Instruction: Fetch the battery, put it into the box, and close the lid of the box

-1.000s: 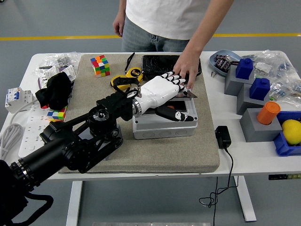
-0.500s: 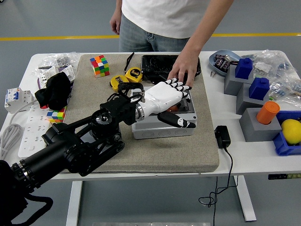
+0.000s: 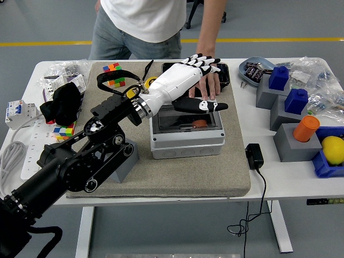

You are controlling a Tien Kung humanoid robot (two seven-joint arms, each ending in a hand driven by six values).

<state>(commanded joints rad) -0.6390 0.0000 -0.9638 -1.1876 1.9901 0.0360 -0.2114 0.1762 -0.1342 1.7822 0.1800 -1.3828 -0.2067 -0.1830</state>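
Observation:
The grey box (image 3: 187,141) stands on the tan mat in the middle of the table. A small orange-red battery (image 3: 200,123) shows in its dark interior. The dark see-through lid lies low over the box; I cannot tell if it is fully down. My left hand (image 3: 194,76), white with black fingertips, hovers over the box's far edge, fingers spread, thumb (image 3: 208,105) stretched across the rim, holding nothing. A person's hand (image 3: 208,86) rests at the box's far edge just behind my hand. The right hand is out of sight.
Behind the box lie a black tray (image 3: 226,75), a yellow tape measure (image 3: 146,81) and a colour cube (image 3: 112,74). A bowl of small dark packets, grey and blue blocks (image 3: 285,97) and an orange cylinder (image 3: 306,128) crowd the right. A black adapter (image 3: 253,156) lies near the mat.
My left hand has lifted off the box and moved toward the far edge. The lid the person held tilted now lies low. The person has stepped to the left.

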